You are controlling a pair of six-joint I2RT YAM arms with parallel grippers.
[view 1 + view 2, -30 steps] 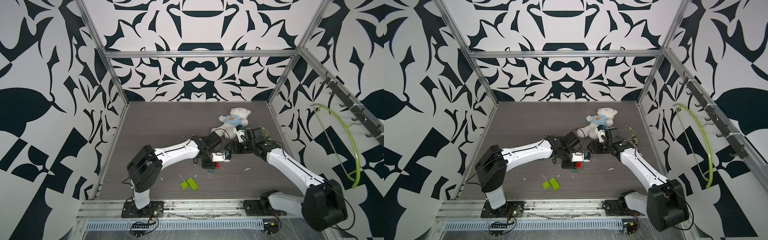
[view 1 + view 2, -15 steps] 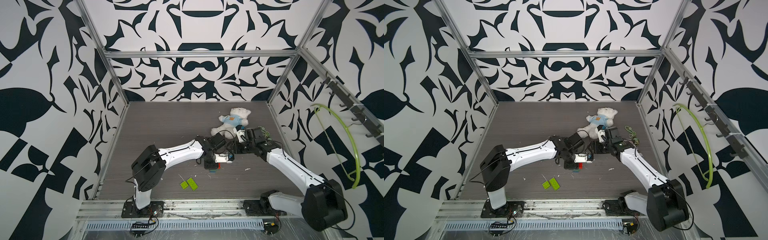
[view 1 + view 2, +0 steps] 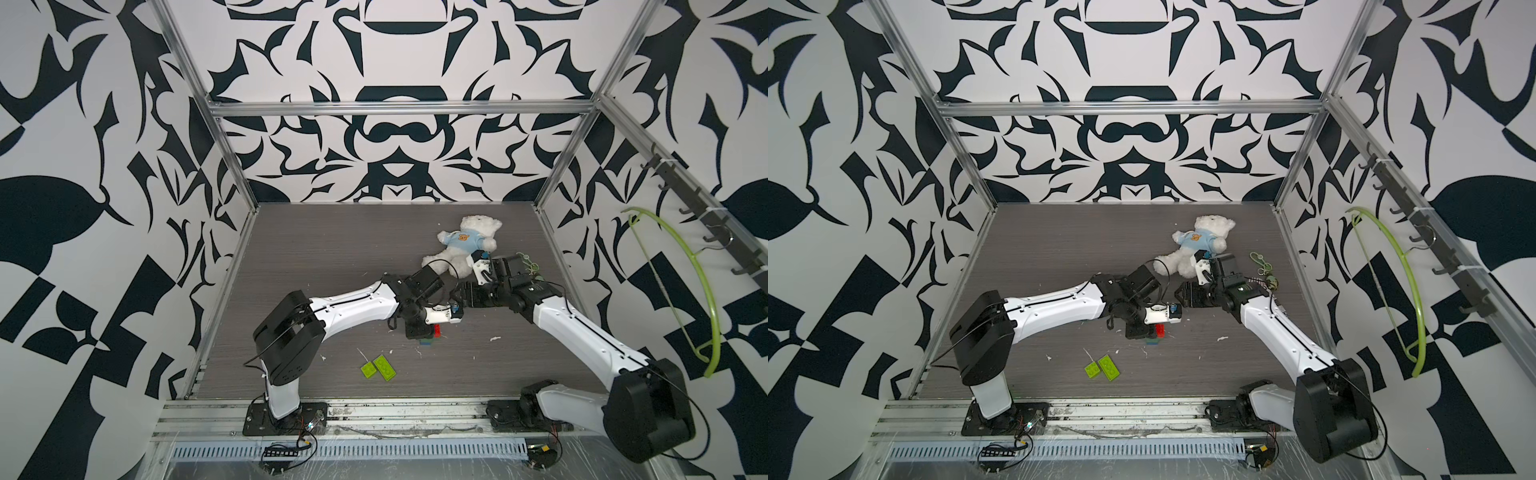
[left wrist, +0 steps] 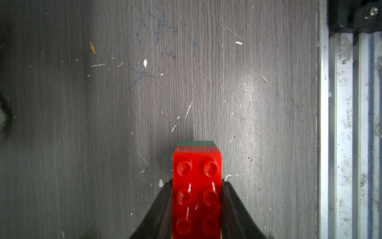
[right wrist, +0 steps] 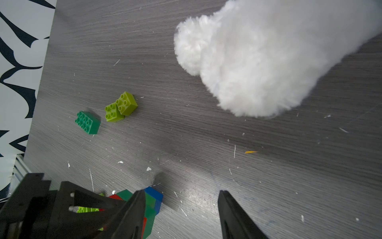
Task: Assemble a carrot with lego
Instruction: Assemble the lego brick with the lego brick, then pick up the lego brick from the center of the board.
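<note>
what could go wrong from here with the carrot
The left gripper clamps the carrot by its red brick; a sideways push might twist it loose.
One finger of the open right gripper sits beside the blue tip and may knock it.
The bear lies close to the right arm and could snag.

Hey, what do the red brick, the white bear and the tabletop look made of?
The red brick: probably hard glossy plastic; its studs catch highlights. The white bear: plush, fuzzy fibres along its outline. The tabletop: seemingly grey wood-grain laminate, faint sheen, fine scratches.
</note>
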